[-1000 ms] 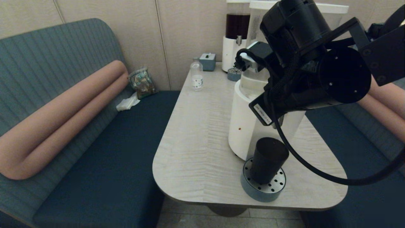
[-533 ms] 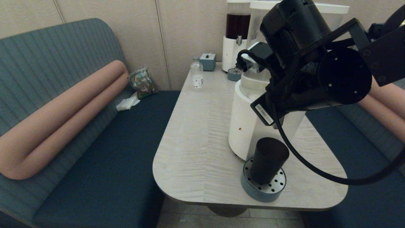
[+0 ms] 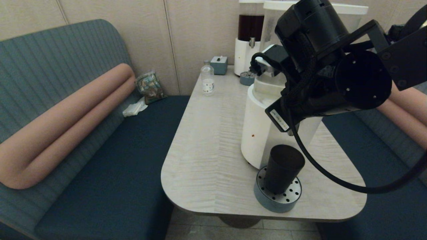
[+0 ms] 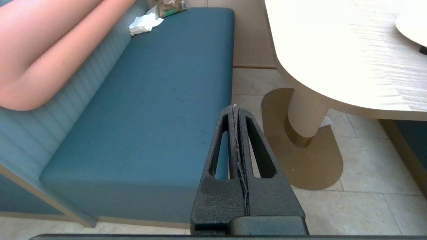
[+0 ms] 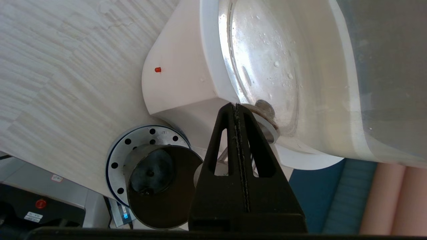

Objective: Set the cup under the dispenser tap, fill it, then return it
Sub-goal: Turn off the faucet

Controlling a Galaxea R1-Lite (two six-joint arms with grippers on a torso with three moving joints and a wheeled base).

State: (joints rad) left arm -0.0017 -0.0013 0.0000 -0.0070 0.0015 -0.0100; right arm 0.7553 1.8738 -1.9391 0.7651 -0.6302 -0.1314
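Dispenser (image 3: 267, 113): large, white base, on the table (image 3: 206, 140).
Right pincer (image 5: 237, 110): fingers pressed together, holding nothing, tip at the tap (image 5: 265, 111); over the last second it held still.
Left pincer (image 4: 235, 111): closed, empty, parked well left of the dispenser.
Cup (image 3: 283, 168): on the drip tray (image 3: 278, 196) before the dispenser, under the tap; axis upright, mouth up; no stream visible.

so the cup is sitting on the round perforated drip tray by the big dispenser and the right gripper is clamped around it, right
Not quite. The cup does stand on the round perforated drip tray by the big dispenser, but the right gripper is not around it: its fingers are shut on nothing, up near the dispenser tap, clear of the cup. The right wrist view shows this.
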